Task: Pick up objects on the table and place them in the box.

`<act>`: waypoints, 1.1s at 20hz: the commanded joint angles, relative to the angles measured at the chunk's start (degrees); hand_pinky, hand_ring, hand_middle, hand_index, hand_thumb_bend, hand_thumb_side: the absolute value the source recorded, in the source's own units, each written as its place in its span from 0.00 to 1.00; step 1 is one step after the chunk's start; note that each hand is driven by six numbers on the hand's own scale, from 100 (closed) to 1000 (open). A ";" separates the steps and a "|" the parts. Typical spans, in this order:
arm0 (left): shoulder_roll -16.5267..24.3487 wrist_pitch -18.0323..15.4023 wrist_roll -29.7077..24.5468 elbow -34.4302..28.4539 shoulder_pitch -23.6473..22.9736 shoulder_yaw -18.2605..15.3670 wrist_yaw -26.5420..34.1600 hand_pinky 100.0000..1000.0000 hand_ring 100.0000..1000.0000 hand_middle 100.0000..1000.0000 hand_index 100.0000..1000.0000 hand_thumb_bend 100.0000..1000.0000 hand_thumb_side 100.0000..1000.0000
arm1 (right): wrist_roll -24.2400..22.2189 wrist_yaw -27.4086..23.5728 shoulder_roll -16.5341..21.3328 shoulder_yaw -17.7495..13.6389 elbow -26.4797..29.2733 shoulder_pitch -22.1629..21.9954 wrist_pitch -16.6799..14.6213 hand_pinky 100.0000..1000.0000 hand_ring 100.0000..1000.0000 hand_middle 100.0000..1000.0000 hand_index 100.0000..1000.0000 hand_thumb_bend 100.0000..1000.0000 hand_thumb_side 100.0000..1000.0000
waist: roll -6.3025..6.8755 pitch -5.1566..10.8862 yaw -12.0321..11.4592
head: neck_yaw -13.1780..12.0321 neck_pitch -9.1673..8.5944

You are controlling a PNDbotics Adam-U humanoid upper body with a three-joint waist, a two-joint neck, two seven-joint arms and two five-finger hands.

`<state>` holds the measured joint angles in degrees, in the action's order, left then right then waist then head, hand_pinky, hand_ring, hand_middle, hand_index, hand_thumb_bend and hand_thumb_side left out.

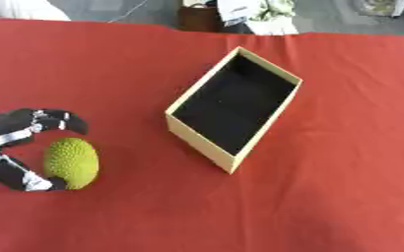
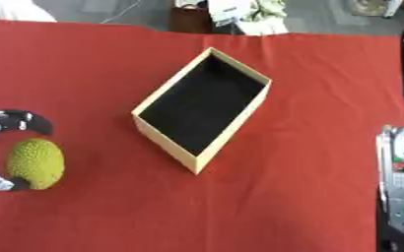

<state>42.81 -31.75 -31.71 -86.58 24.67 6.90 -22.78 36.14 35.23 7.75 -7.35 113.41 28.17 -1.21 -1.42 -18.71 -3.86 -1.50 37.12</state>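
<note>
Left eye view: left robot hand [image 1: 16, 147] curled around bumpy green oval fruit [image 1: 71, 163] on red-clothed desk [image 1: 111, 74], well apart from empty cream cardboard box [image 1: 197, 138]. Risk: rounded fruit rolling free.
Right eye view: right arm visible only; that robot hand partly seen.

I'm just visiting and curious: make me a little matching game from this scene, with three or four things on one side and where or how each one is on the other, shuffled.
Things:
1. green bumpy fruit
2. box
3. left hand
4. red tablecloth

States:
A. covers the whole table
B. stands open near the middle, dark inside, nothing in it
C. lies near the left edge of the table
D. curved around the fruit, fingers above it and thumb below

Pairs: 1-C, 2-B, 3-D, 4-A
</note>
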 commanded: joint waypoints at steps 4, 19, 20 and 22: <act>0.76 -20.22 -20.25 -0.31 0.23 -0.10 -3.42 0.75 0.78 0.74 0.81 0.44 0.00 | -0.02 -0.53 0.37 0.05 1.18 0.34 -0.33 0.78 0.93 0.46 0.50 0.00 0.48 | 0.26 0.88 -0.02 | -0.11 -0.43; 0.99 -20.22 -20.25 -6.77 -0.22 -1.74 2.76 0.46 0.54 0.54 0.64 0.16 0.00 | -0.19 -0.58 0.38 0.16 1.18 0.31 -0.50 0.78 0.93 0.47 0.50 0.00 0.48 | 0.31 1.09 -0.29 | 0.21 -0.50; 1.05 -20.22 -20.25 -6.95 -0.17 -1.93 2.89 0.45 0.53 0.53 0.64 0.15 0.00 | -0.20 -0.59 0.40 0.17 1.18 0.31 -0.50 0.78 0.93 0.47 0.50 0.00 0.48 | 0.30 1.09 -0.32 | 0.21 -0.47; 1.15 -20.22 -20.25 -7.29 -0.10 -2.31 3.14 0.43 0.52 0.52 0.62 0.12 0.00 | -0.24 -0.60 0.43 0.19 1.18 0.31 -0.48 0.78 0.93 0.47 0.50 0.00 0.48 | 0.28 1.11 -0.39 | 0.25 -0.39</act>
<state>42.12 -31.74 -31.71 -92.57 24.00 5.77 -20.21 35.88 34.89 7.74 -7.32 113.41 27.95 -1.50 -1.37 -18.71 -4.21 -1.31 37.12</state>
